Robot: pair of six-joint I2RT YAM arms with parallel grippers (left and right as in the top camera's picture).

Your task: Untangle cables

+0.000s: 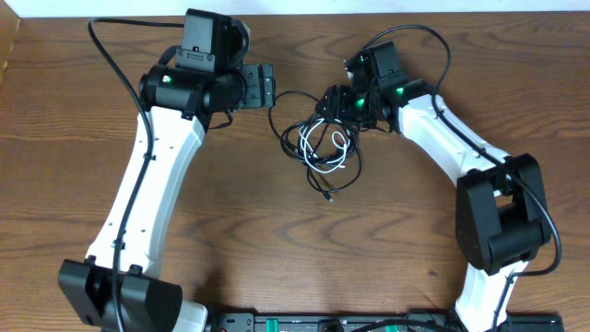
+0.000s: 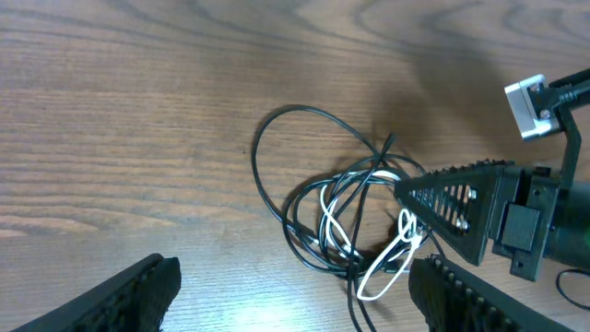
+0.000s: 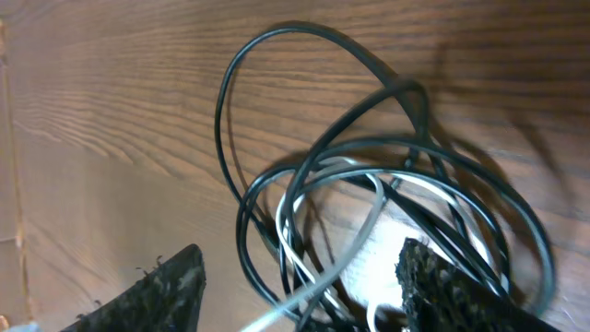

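Overhead / writing: I can read nothing; the marks on the black rail point(image 1: 369, 323) at the near edge are too small.
Overhead / left arm: it rises from the near left corner, bends by the far edge and turns inward. The left gripper point(image 1: 267, 88) points toward the middle, just beside the outermost black loop.
Overhead / right arm: it reaches from the near right side up and inward. The right gripper point(image 1: 334, 103) sits at the far edge of the tangle. A green light shows on each arm.
Overhead / cables: the cables point(image 1: 323, 148) lie in one loose tangle on the wooden table point(image 1: 277, 249), between the two grippers. The white cable point(image 1: 339, 140) threads through the black loops, and one black end with a plug point(image 1: 329, 196) trails toward the near side.
Left wrist / jaws: my left fingers point(image 2: 129, 295) stand wide apart at the bottom corners, gripping nothing. The tangle lies ahead of them.
Left wrist / in the way: the right gripper comes in from the right, its latticed finger point(image 2: 452, 207) meeting the tangle where black and white strands cross.
Right wrist / jaws: the fingers point(image 3: 161, 295) are apart, with black loops and the white strand between and ahead of them. I cannot tell whether a pad touches any strand.
Right wrist / cables: several black loops overlap, and one large loop arcs away over bare wood.
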